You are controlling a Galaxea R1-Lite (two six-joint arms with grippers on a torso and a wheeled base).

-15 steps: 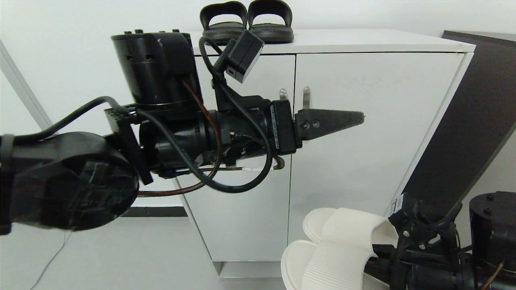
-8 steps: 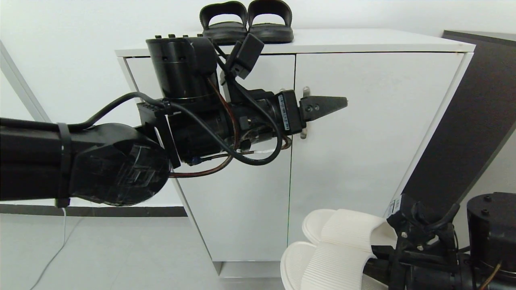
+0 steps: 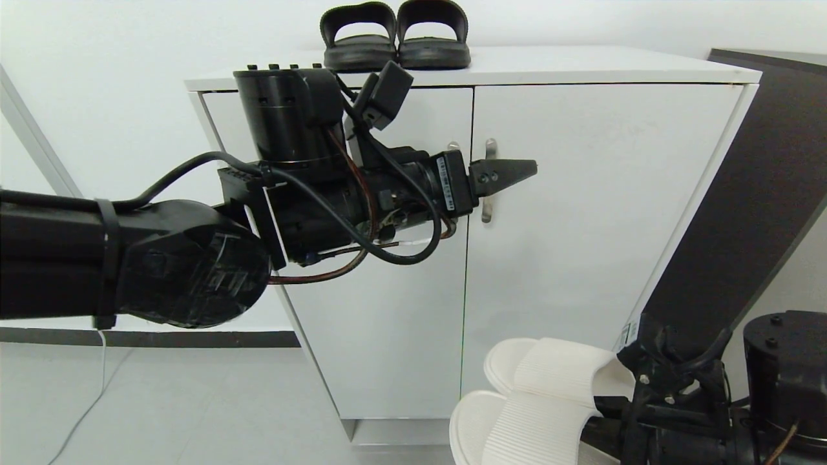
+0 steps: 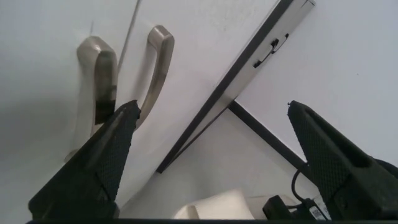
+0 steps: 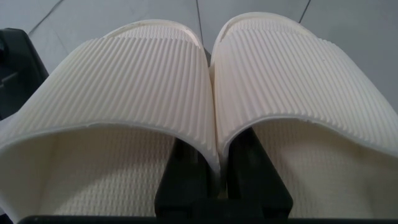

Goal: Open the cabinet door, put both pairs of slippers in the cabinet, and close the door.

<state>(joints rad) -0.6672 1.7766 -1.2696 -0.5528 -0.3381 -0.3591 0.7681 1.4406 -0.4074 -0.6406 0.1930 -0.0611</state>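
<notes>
I see left gripper [image 3: 524, 172] spread wide, handle [image 3: 488, 208] at its 9 o'clock, behind finger base. Right gripper [image 5: 214, 177] clamped on white slippers [image 3: 536, 394].

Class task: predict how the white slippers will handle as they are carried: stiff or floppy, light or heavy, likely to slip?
Probably light: the white slippers look like foam and stick out from the right gripper without sagging. Likely springy, not floppy: the ribbed straps hold their arch. Slipping seems unlikely, as the jaws pinch both inner strap edges together.
</notes>
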